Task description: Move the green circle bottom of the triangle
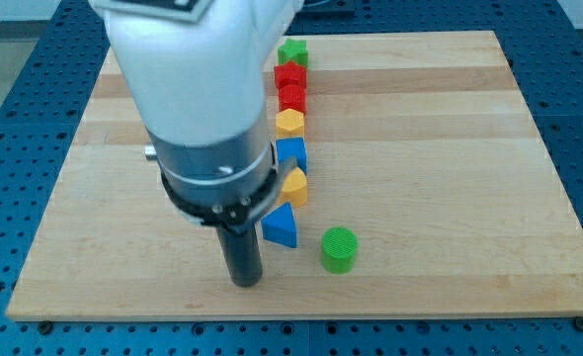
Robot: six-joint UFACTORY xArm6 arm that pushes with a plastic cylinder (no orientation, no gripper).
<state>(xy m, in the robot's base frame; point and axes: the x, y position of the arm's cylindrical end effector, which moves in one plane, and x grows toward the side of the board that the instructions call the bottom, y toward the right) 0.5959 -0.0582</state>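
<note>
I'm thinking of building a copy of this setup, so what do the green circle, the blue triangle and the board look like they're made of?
Green circle: probably plastic, matte; its top shows a fine texture, possibly from 3D printing.
Blue triangle: likely the same plastic; solid uniform colour, flat dull faces.
Board: wood, light and smooth, with visible grain and joined planks.
My tip, a dark rod, sits to the view's left of both blocks.

Lab bench, blue perforated breadboard [35,119], wooden board [450,148]
</note>
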